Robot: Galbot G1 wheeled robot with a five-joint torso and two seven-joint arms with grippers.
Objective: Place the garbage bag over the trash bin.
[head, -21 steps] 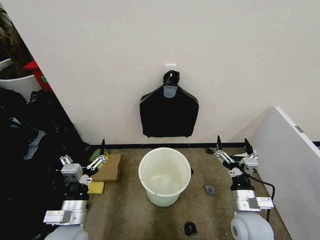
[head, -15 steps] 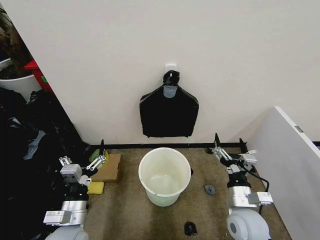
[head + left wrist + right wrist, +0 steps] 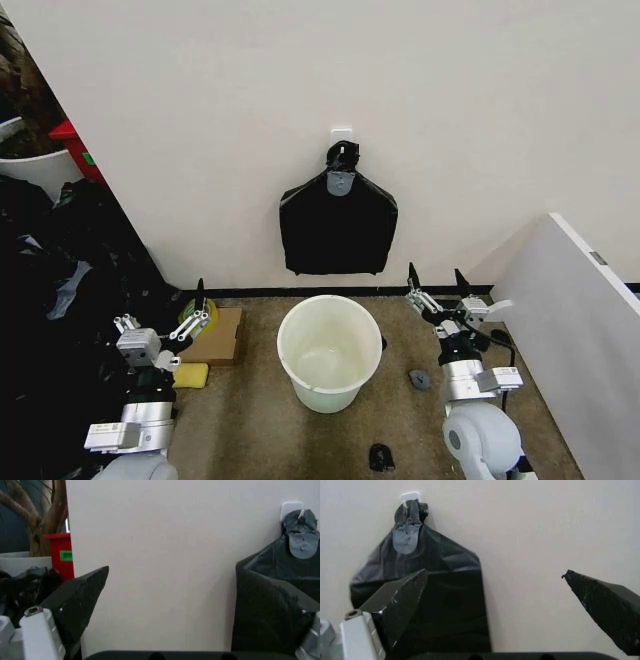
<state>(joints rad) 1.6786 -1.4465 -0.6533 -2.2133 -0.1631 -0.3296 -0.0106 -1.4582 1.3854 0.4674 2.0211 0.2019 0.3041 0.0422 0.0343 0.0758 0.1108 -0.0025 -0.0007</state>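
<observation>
Cream-white trash bin [image 3: 329,352] between two raised, open end effectors.

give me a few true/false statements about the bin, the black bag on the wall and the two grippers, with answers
1. The trash bin stands upright on the floor with no bag in it. True.
2. The black bag hangs on the wall above the bin. True.
3. The right gripper is shut on the bag. False: its jaws are open and empty, right of the bin.
4. The left gripper reaches inside the bin. False: it is left of the bin, open, holding nothing.
5. A lid covers the bin. False: it is open-topped.
</observation>
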